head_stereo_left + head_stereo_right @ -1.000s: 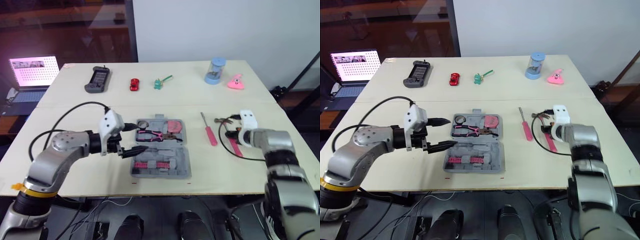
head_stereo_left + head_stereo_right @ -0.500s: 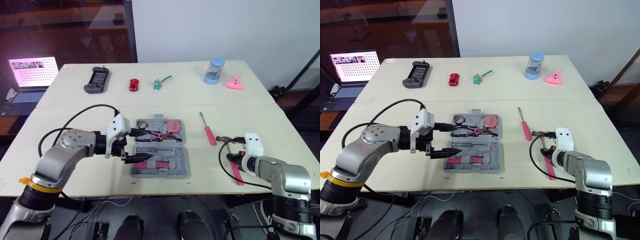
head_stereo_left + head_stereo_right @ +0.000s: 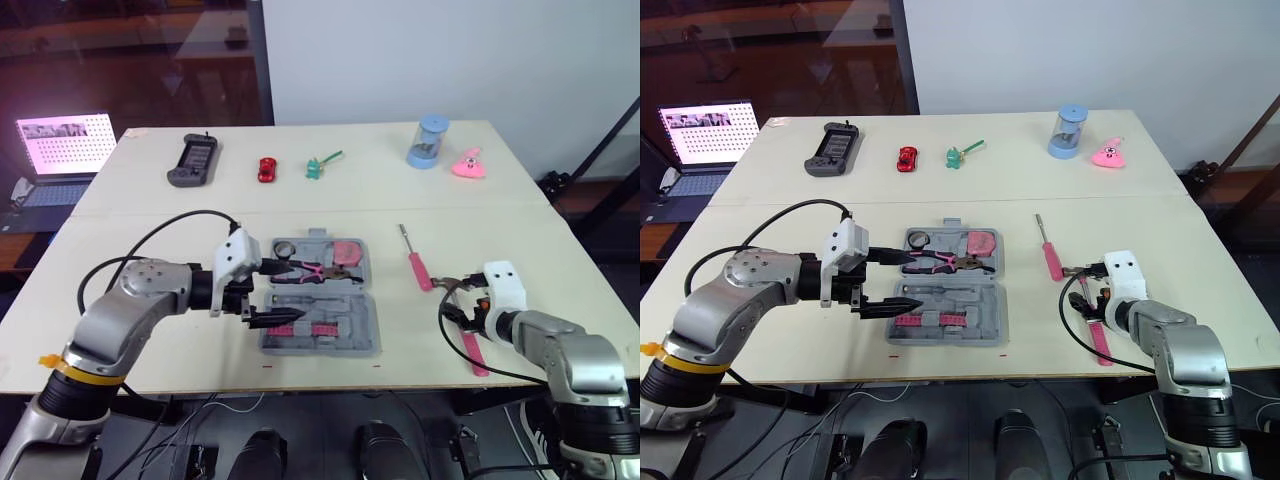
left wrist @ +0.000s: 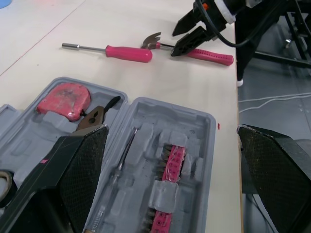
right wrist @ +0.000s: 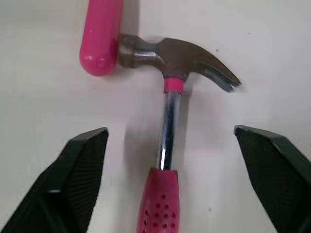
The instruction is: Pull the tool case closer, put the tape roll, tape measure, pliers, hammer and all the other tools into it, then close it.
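While left jaws gape seemingly over tool case (image 4: 192,128), open right jaws flank hammer (image 5: 167,124).

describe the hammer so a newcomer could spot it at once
On the pale table, look to the right of the open grey tool case. The hammer lies there beside a pink-handled screwdriver; unlike it, it has a steel claw head and a chrome neck.

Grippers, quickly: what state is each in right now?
Left gripper: open, empty, at the open grey plastic tool case.
Right gripper: open, straddling the pink-handled steel hammer.
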You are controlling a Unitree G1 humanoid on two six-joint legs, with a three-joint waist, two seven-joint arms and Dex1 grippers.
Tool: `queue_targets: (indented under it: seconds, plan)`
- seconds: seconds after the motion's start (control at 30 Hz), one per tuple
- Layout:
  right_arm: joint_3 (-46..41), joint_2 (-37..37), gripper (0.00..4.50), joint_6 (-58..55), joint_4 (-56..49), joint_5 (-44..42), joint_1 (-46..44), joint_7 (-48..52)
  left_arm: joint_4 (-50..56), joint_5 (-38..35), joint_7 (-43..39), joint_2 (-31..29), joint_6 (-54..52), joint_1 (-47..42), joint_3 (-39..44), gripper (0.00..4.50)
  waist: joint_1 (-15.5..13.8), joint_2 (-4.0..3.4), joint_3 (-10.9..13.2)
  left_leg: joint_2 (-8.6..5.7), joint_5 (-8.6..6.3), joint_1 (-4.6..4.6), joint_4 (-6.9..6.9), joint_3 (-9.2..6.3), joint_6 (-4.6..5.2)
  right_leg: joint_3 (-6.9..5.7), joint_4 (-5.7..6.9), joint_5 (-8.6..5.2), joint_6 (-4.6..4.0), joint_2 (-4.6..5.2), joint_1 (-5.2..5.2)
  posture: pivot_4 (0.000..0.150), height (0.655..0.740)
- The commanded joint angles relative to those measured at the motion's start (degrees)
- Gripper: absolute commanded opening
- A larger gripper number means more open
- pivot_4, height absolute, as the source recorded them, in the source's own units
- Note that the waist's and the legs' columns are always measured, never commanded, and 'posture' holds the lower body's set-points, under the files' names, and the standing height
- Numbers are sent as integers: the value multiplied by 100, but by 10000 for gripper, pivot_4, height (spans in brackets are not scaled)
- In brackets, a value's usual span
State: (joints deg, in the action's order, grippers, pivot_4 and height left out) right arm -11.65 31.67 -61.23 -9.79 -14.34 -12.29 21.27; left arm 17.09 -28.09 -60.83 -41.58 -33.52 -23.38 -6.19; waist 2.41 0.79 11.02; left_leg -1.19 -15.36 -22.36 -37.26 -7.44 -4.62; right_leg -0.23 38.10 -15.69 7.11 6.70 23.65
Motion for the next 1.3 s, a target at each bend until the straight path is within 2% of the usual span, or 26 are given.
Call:
queue_targets:
  seconds: [0.03,0.13,0.23,0.47,0.77,0.97,1.3]
  plan:
    - [-75,14,44479,316,224,21,-95,4,218,-51,33,-9,-2,-27,79,45000,-6,0,0,0,0,0,0,0,0,0,0,0,0,0,0,1500,6902]
    - [-39,-113,44479,663,727,47,-162,-22,218,-23,55,-6,15,-20,70,45000,-3,1,0,0,0,0,-2,0,0,0,0,0,0,0,-1,1500,6902]
    - [-83,-225,35649,947,1036,55,-201,-89,219,-7,70,-8,21,-21,66,45000,4,2,-1,0,0,2,-2,0,0,0,0,0,0,0,-3,1500,6902]
    - [-115,-356,1531,1027,901,-7,8,-119,216,10,118,-19,31,-11,50,45000,4,4,-2,0,0,6,-1,0,0,0,0,0,0,0,-7,1500,6902]
    - [-341,-189,652,323,-557,-279,759,-51,168,32,82,-66,66,66,68,45000,-28,3,-2,0,0,5,-1,-1,0,0,-1,0,0,0,-7,1500,6902]
    - [-79,118,652,246,-1392,-390,1186,236,65,86,-43,-180,165,231,110,45000,-10,1,-1,0,-1,5,1,-1,1,0,-1,-1,0,0,-6,1500,6902]
    - [410,-322,652,54,-1530,-501,716,-6,124,84,11,-284,168,389,248,45000,-9,0,0,1,-1,5,2,-1,2,0,-1,-1,0,0,-5,1500,6902]
